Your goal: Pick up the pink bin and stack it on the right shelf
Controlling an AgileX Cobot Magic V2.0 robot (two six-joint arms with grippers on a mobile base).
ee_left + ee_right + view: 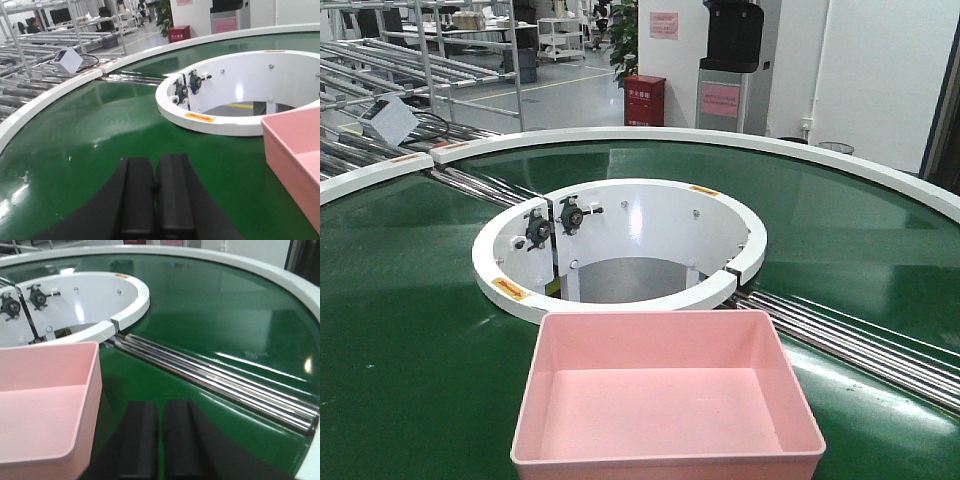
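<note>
The green belt (410, 330) curves round a white ring (650, 215). The bin (660, 405) sits on it just before the ring, long axis crosswise, between my arms: right of the left gripper (156, 195), left of the right gripper (161, 440), which is nearer. Both are pinched closed, empty.

This is an industrial hall, a factory or logistics test floor. A wide green curved conveyor belt (410, 300) sweeps round a white ring guard (640, 225), with steel rollers (860, 345) at a belt joint. Behind stand long roller racks (380, 60) in metal frames, on a polished grey floor (570, 95) with painted lines.
</note>
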